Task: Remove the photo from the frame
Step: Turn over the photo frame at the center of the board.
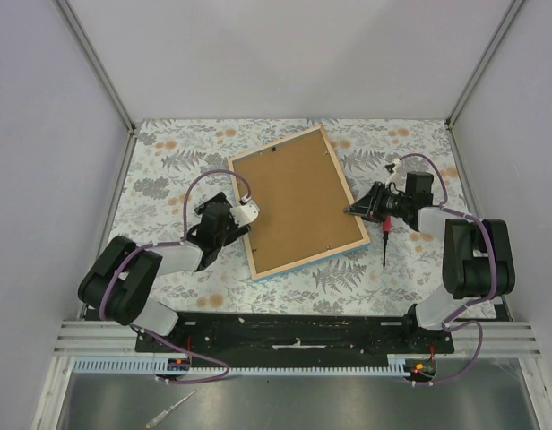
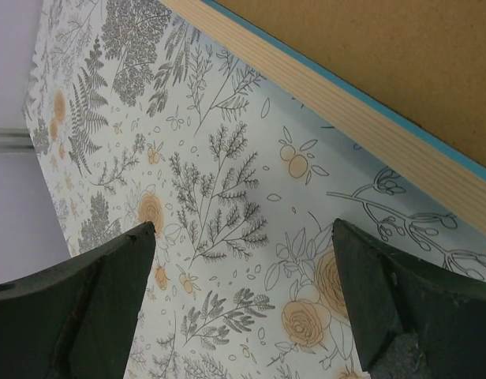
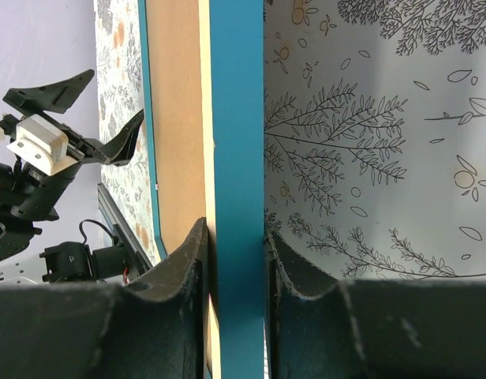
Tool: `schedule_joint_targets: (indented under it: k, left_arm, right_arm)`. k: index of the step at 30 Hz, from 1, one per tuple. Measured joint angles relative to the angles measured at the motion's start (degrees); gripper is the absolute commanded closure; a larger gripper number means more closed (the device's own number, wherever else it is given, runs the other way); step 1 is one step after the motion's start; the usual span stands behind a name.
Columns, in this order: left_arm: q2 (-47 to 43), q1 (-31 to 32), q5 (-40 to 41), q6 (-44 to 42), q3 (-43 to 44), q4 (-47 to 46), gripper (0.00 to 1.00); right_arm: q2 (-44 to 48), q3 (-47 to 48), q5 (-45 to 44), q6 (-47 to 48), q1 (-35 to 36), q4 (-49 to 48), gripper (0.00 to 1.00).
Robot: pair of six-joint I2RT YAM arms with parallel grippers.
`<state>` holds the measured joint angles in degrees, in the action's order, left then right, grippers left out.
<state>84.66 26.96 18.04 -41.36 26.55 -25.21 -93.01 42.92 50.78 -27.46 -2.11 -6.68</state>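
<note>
frame on table cover, left claw just left of it, right claw astride its right edge

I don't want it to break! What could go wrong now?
The right gripper pinches only the thin edge of the frame, so it might slip. The left gripper is open right beside the other edge and could bump it. A small screwdriver lies near the right gripper and might get knocked.

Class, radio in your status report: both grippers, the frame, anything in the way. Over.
Left gripper open, beside frame, not touching. Right gripper shut on frame edge. Frame face down, backing board in place. Screwdriver lies by right gripper.
</note>
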Motion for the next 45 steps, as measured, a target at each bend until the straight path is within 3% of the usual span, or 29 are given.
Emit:
schedule_joint_targets:
  k: [3, 13, 17, 28, 45]
  left_arm:
    - [1.9, 0.0, -0.1, 0.0, 1.3, -1.1, 0.0]
    - [3.6, 0.0, -0.7, 0.2, 2.9, -1.5, 0.0]
    - [3.6, -0.1, -1.2, 0.6, 3.0, -1.4, 0.0]
    - [3.8, -0.2, -2.1, 1.5, 3.7, -0.7, 0.0]
    - [1.9, -0.7, -1.6, 1.7, 3.4, 1.9, 0.0]
  right_arm:
    - [-0.6, 0.0, 0.0, 0.0, 0.0, -0.2, 0.87]
    - [-1.9, -0.3, -0.3, 1.4, 0.0, -0.6, 0.41]
    - [-3.1, -0.4, -0.1, 2.2, 0.0, -0.5, 0.32]
    - [-4.4, -0.4, 0.9, 4.3, 0.9, 0.3, 0.29]
    - [-3.2, 3.6, -11.0, 14.2, 9.8, 13.4, 0.26]
